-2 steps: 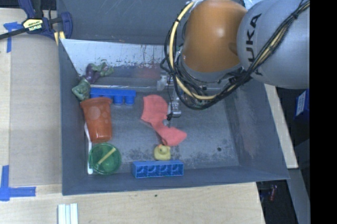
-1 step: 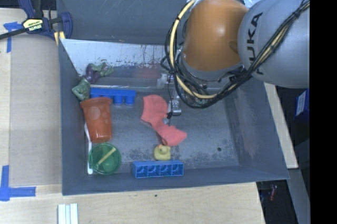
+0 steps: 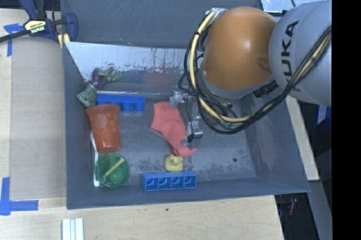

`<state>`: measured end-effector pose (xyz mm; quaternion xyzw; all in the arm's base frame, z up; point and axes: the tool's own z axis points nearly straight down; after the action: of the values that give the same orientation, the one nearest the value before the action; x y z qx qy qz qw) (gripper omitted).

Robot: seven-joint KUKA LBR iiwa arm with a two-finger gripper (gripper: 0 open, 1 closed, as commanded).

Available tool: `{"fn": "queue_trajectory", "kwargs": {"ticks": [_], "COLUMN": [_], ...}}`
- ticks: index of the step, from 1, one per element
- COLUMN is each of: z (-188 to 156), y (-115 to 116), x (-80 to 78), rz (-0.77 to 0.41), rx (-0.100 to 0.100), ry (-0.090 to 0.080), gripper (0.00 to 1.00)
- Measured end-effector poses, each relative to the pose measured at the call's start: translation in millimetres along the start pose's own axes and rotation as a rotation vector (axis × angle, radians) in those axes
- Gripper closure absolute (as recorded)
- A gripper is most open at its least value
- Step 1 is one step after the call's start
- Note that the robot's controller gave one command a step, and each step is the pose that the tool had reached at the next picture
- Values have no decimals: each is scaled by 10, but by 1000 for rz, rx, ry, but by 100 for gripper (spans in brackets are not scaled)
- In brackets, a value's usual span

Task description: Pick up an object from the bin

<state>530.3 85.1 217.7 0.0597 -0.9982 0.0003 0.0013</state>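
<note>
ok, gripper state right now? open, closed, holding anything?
Gripper: cannot be told whether open or closed; it is down at the right edge of the red crumpled piece.

Orange cover, yellow cables, grey arm
</note>
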Motion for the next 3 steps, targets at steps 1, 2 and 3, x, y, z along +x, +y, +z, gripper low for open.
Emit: {"fn": "queue_trajectory", "kwargs": {"ticks": [1,2,3], "z": [222,501,1136], "y": [-32,-211,-243], "x": [-44,-474,-508], "rz": [-35,47,-9], "rx": [-1,-1,-1], "ry": [-19,-6,-14], "gripper": [0,0,0]}}
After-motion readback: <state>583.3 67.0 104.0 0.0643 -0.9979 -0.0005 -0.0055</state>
